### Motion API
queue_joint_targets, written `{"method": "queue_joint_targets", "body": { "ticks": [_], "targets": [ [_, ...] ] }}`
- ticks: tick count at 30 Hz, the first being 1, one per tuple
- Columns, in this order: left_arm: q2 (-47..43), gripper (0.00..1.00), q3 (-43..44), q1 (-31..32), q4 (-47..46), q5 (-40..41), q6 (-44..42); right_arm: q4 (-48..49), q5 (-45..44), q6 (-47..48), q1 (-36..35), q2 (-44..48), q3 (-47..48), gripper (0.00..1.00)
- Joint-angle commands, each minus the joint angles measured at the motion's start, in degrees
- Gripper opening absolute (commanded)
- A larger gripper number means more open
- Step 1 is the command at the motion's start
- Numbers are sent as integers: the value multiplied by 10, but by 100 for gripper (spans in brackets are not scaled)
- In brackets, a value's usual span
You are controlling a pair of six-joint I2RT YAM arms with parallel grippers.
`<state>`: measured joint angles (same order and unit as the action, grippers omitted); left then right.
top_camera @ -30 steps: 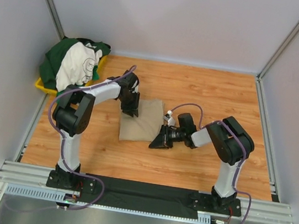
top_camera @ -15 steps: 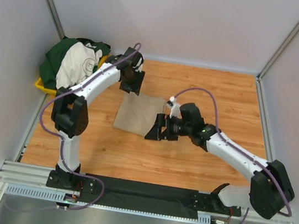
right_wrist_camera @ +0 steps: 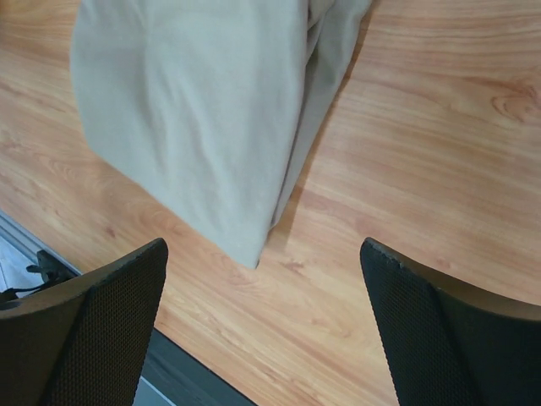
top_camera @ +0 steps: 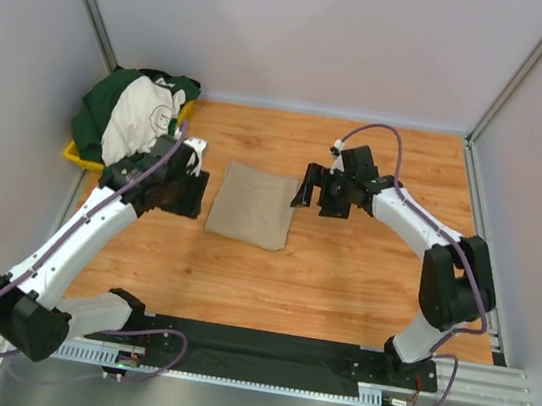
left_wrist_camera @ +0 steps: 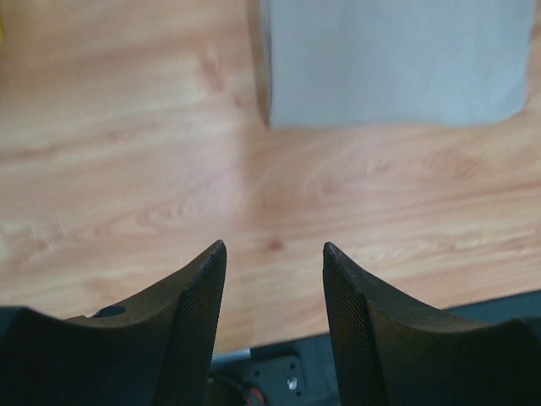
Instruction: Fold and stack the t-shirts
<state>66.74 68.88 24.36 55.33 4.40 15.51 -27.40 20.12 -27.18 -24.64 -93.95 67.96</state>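
The folded tan shirt point(top_camera: 252, 206) lies flat mid-bench, free of both arms. It is close to square, turned slightly, with its folded layers showing along the right edge in the right wrist view.

The left gripper point(top_camera: 184, 194) sits just left of the tan shirt, high over bare bench point(top_camera: 362, 276). Its wrist view shows the fingers partly apart with only wood between them. The right gripper point(top_camera: 312, 187) hangs off the shirt's far right corner, spread wide and empty, and its camera looks down on the cloth's right edge.

The rest of the shirts are heaped at the far left. A dark green shirt point(top_camera: 103, 104) and a cream shirt point(top_camera: 139, 124) lie piled over a yellow tray point(top_camera: 76, 158).

With the tan shirt looking finished, the next move is probably to fetch a shirt from that heap. The heap lies up and to the left of the left gripper, close by, and the right gripper is well away across the tan shirt. That makes the left arm the natural one to reach.

A second ago both grippers were down on the tan shirt, the left at its far left corner and the right at its near right edge. Since then the shirt has slid a little leftward and settled. Both grippers have opened and drawn off to either side, the left arm swinging out and stretching long.
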Motion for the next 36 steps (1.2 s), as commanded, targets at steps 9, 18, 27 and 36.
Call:
{"method": "queue_joint_targets", "body": {
  "ticks": [9, 18, 27, 36],
  "targets": [
    [-161, 55, -148, 3, -25, -40, 64, 18, 29, -2, 28, -209, 151, 91],
    [-181, 55, -167, 3, -44, -36, 64, 37, 49, -14, 23, -338, 221, 46],
    [-191, 54, -173, 3, -55, -53, 59, -117, -55, 111, 61, -295, 265, 0],
    [-188, 53, -176, 3, -58, -62, 57, -243, -273, 245, 177, -248, 340, 0]
  ]
}}
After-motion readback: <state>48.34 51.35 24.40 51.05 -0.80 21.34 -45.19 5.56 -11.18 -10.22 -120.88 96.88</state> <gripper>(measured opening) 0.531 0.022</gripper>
